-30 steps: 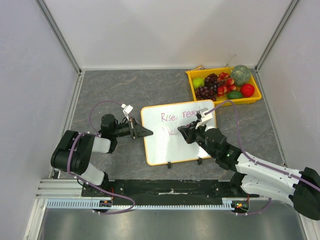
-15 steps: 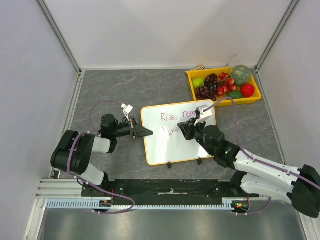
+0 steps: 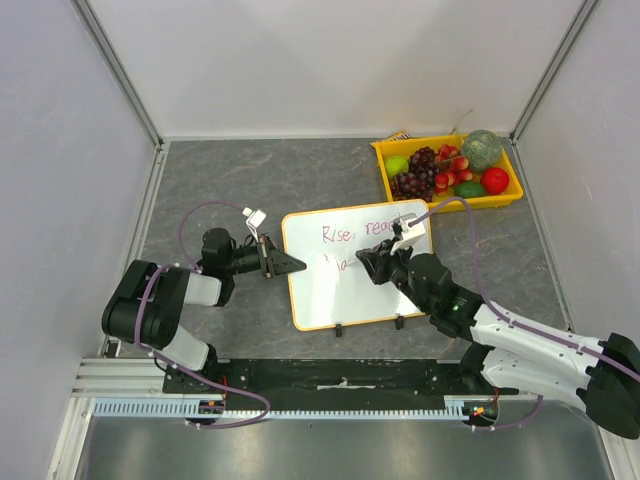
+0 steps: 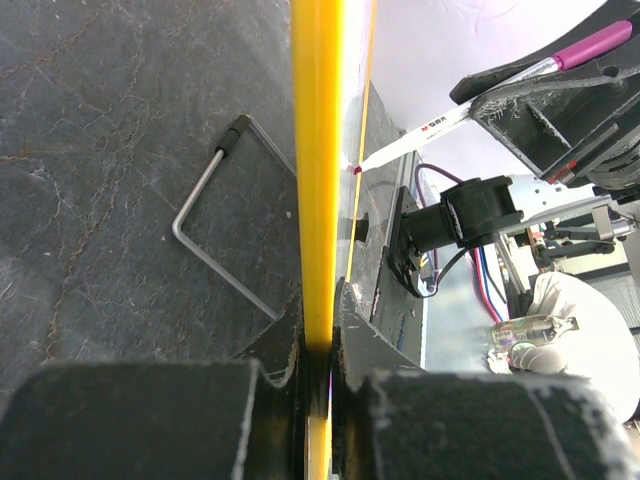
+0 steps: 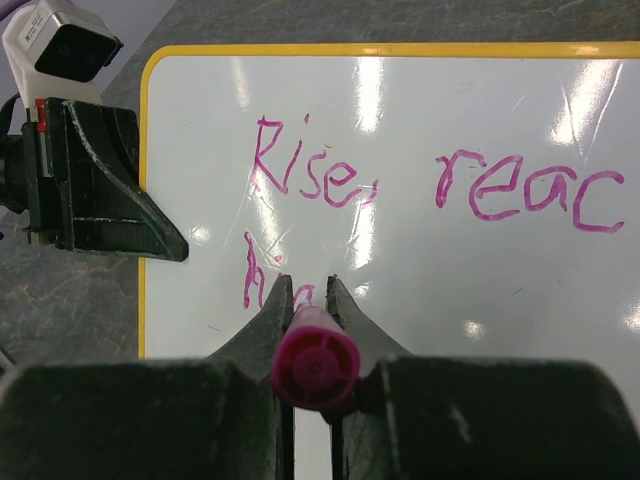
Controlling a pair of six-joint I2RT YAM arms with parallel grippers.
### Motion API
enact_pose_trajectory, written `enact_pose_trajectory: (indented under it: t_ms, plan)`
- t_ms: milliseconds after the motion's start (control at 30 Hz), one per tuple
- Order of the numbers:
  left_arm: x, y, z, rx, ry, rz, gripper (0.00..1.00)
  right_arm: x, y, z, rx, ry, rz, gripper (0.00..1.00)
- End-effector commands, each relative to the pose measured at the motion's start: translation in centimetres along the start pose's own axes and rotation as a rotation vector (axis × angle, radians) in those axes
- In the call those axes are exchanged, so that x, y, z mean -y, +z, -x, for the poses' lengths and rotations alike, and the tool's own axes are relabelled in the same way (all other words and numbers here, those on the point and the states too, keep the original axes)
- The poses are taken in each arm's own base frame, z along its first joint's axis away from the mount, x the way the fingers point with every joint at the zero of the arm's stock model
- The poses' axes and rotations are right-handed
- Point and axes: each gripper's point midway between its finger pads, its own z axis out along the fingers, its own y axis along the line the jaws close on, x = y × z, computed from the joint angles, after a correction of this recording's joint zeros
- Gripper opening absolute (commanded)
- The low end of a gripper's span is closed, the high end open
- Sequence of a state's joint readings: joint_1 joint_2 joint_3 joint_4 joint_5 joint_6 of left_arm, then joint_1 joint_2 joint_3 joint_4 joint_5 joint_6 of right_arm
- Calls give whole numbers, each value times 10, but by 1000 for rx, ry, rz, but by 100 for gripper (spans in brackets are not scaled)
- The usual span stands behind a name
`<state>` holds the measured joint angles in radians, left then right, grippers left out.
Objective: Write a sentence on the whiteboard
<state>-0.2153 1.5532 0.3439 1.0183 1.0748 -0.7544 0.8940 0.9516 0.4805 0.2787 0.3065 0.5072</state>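
The whiteboard (image 3: 345,290) stands propped at a slant in the middle, white with a yellow rim and two black clips on its near edge. Its pink sentence (image 5: 320,180) reads "Rise, reac" with "h" and a further stroke below. My left gripper (image 3: 290,264) is shut on the board's left rim (image 4: 318,200). My right gripper (image 3: 372,262) is shut on a pink marker (image 5: 312,365) whose tip touches the board under the second line; the marker (image 4: 470,105) also shows in the left wrist view. The end of the top line is hidden behind my right arm in the top view.
A yellow fruit tray (image 3: 382,152) with grapes, apples and other fruit stands at the back right. A bent metal rod (image 4: 205,240) on the grey table behind the board is its stand. White walls close in the table's sides and back.
My right gripper with the marker shifted slightly over the second line and more pink strokes show after the "h". The left gripper and the board have not moved.
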Motion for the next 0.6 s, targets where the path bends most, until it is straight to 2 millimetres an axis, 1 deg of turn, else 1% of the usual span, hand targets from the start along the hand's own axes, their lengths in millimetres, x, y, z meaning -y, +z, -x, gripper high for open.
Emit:
enact_pose_trajectory:
  t_ms: [0, 300, 567]
  plan:
    - [-13, 3, -16, -37, 26, 36, 2, 22, -7, -39, -118, -39, -61, 0]
    - [-14, 3, -17, -39, 23, 37, 2, 26, -14, -54, -164, -41, -60, 0]
    - [-14, 3, -16, -39, 23, 37, 2, 27, -22, -61, -195, -48, -44, 0]
